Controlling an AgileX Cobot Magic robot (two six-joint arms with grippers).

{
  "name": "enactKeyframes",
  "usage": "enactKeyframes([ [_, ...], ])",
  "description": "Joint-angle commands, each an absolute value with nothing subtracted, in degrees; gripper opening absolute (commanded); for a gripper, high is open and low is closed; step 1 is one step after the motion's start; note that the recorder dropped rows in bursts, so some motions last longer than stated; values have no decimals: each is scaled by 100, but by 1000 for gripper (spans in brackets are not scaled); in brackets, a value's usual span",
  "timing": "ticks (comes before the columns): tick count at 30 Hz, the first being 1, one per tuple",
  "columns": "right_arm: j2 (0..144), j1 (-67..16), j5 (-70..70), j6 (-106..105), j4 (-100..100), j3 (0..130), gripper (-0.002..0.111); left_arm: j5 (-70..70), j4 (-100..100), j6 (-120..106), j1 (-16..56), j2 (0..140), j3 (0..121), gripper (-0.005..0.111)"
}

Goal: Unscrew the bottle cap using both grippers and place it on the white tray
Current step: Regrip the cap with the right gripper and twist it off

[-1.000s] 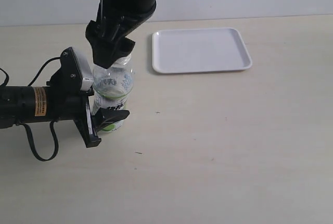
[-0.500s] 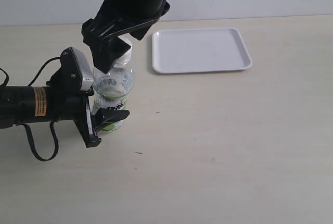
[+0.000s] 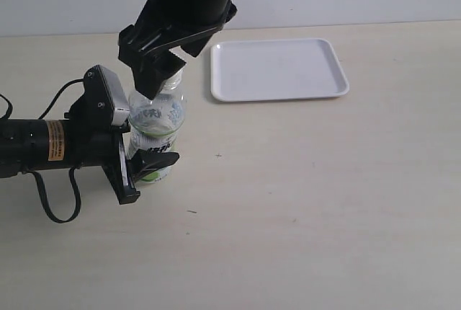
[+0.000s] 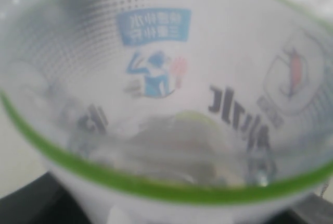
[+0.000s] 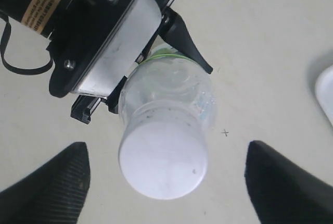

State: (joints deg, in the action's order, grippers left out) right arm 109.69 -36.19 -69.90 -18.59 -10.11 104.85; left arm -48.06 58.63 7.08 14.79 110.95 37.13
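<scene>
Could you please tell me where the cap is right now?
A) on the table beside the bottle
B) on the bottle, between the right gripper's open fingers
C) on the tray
B: the right wrist view shows the cap on the bottle, with the right gripper open on either side of it; the tray holds nothing.

Left of the bottle (image 3: 158, 117) the left gripper (image 3: 144, 153) blocks the way, above it the right gripper (image 3: 160, 72) holds spread fingers (image 5: 52, 187) either side of the bottle cap (image 5: 164, 159) with gaps, and right of it the counter (image 3: 302, 195) lies free up to the white tray (image 3: 277, 68).
</scene>
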Motion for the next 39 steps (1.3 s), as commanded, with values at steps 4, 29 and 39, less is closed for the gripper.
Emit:
enactKeyframes([
  [4, 10942, -3633, -6888, -1729, -1049, 10504, 39, -5031, 5785, 741, 1497, 11046, 3745, 0],
  [29, 10942, -3633, -6844, -8680, -1127, 10504, 0, -5031, 5785, 754, 1497, 11046, 3745, 0],
  [39, 11110, -3633, -6819, -11973, -1599, 10504, 0, -5031, 5768, 766, 1497, 11046, 3745, 0],
])
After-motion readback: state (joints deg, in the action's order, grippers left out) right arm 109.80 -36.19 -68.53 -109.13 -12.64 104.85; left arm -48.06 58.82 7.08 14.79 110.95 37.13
